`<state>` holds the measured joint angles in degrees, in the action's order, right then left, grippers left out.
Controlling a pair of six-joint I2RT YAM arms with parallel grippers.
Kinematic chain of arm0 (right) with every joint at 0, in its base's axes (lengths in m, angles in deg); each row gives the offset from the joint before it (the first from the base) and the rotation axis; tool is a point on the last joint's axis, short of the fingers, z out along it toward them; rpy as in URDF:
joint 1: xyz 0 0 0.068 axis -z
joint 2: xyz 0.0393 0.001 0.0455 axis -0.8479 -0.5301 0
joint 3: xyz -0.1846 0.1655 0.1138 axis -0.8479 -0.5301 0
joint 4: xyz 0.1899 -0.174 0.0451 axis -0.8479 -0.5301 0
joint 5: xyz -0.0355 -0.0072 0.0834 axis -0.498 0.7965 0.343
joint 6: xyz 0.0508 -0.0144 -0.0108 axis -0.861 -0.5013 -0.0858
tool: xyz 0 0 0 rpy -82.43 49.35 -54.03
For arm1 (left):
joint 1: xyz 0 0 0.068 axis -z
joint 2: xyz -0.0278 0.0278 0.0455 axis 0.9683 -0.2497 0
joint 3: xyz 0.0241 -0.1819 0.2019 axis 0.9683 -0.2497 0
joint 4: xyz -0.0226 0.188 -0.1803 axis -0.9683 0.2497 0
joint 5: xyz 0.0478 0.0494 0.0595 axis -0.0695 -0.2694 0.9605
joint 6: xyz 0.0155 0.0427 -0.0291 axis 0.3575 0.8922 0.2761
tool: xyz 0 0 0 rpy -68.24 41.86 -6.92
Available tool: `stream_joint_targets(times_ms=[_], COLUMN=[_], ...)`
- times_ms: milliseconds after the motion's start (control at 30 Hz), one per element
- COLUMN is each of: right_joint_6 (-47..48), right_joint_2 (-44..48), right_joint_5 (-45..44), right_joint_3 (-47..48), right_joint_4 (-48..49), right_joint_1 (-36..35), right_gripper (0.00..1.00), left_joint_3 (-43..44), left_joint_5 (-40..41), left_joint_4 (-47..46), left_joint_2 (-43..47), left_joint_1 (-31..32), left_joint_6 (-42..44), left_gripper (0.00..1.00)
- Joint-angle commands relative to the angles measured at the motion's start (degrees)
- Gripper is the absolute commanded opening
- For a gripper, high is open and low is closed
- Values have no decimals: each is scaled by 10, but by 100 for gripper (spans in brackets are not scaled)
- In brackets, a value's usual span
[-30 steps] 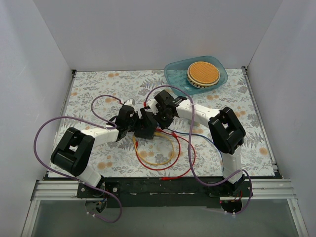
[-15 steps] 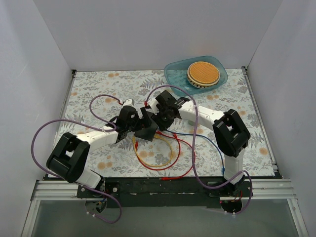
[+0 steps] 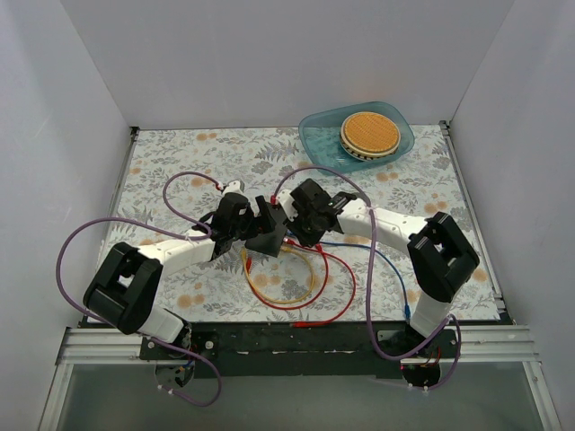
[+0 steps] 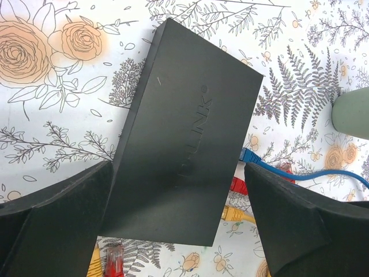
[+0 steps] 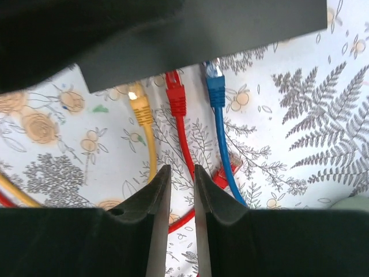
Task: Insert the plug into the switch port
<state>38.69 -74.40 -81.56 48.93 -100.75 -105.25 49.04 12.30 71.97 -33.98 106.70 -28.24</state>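
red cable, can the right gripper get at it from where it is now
Probably yes: the red cable runs straight toward the nearly closed right gripper, with only bare table between. The yellow cable and blue cable flank it closely.

Matte black switch (image 4: 184,150); yellow plug (image 5: 140,108), red plug (image 5: 176,95), blue plug (image 5: 215,89); white tabletop (image 5: 300,115) printed with grey ferns and orange roses.

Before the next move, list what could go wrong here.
1. The right end effector hangs nearly shut beside the red cable; pulling away could snag it and loosen a plug.
2. The left end effector straddles the black box; shifting it could tug the blue cable.
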Motion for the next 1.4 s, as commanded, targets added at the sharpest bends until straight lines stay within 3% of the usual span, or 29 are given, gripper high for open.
stream_joint_targets(times_ms=[0, 533, 1033, 1367], right_joint_6=[-31, -88, -110, -117], right_joint_2=[21, 21, 44, 32], right_joint_5=[-47, -83, -71, -88], right_joint_3=[-31, -68, -101, -110], right_joint_4=[31, 62, 68, 71], right_joint_1=[2, 32, 35, 34], right_gripper=[27, 25, 18, 29], left_joint_3=[16, 13, 14, 15], left_joint_5=[12, 14, 7, -2], left_joint_4=[6, 7, 6, 1], left_joint_2=[31, 30, 24, 14], left_joint_1=[1, 1, 1, 1], left_joint_6=[4, 9, 9, 12], left_gripper=[98, 98, 98, 98])
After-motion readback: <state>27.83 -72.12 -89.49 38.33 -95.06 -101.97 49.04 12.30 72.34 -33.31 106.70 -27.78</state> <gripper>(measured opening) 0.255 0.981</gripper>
